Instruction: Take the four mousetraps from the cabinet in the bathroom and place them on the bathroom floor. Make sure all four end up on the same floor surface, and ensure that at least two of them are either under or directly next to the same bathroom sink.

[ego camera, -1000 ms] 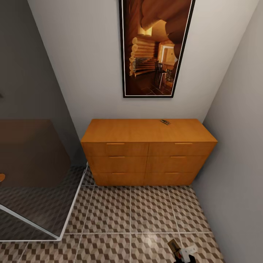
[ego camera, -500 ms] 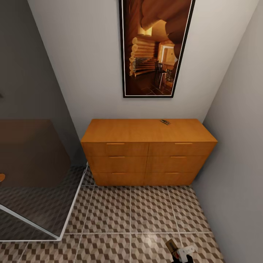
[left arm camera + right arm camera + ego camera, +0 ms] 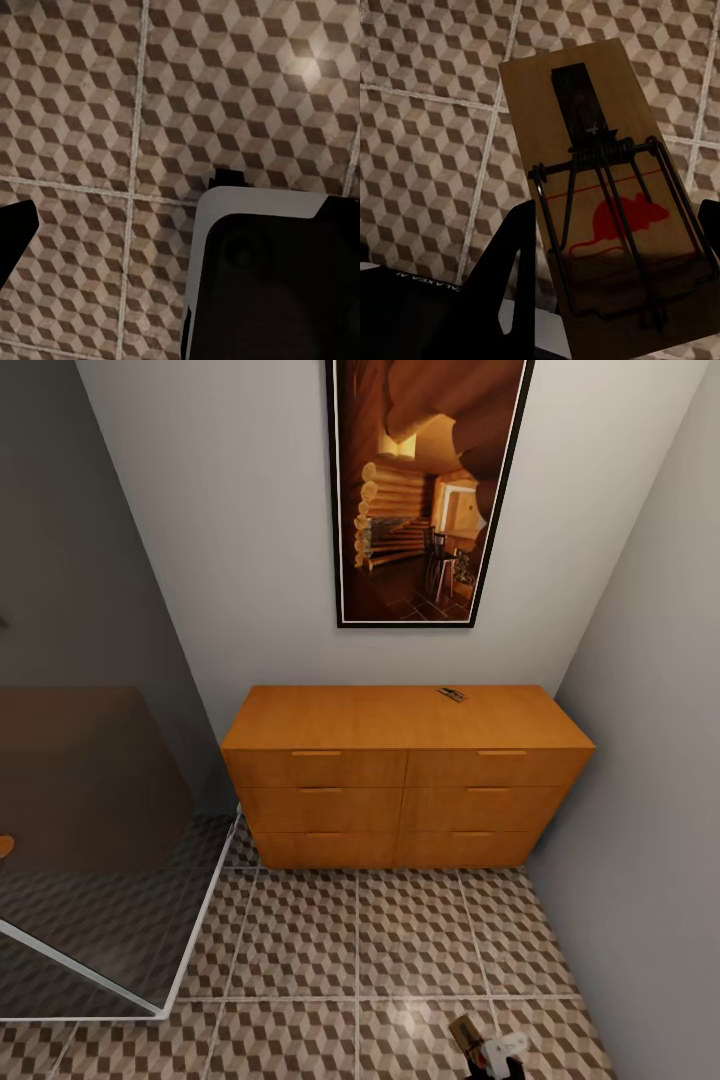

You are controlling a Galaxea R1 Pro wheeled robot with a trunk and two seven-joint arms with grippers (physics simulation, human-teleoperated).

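Observation:
The orange-brown cabinet (image 3: 400, 760) stands against the far wall with all drawers closed. One mousetrap (image 3: 451, 694) lies on its top near the back right. At the lower edge of the head view, my right gripper (image 3: 487, 1050) hangs over the bathroom floor (image 3: 300, 940), shut on a second mousetrap (image 3: 463, 1032). In the right wrist view this mousetrap (image 3: 585, 150) is a tan board with a black wire spring and a red mouse print, pinched by my right gripper (image 3: 615, 232) above the tiles. My left gripper (image 3: 176, 217) points down at the floor (image 3: 90, 97), fingers wide apart and holding nothing.
A glass shower screen with a white frame (image 3: 190, 940) takes up the left side. A grey wall (image 3: 650, 760) closes the right, beside the cabinet. A tall framed picture (image 3: 430, 490) hangs above it. A white and black part of the robot (image 3: 270, 277) shows in the left wrist view.
My right gripper, still holding the mousetrap, has shifted slightly to the left in the head view. The cabinet and the trap on it have not moved.

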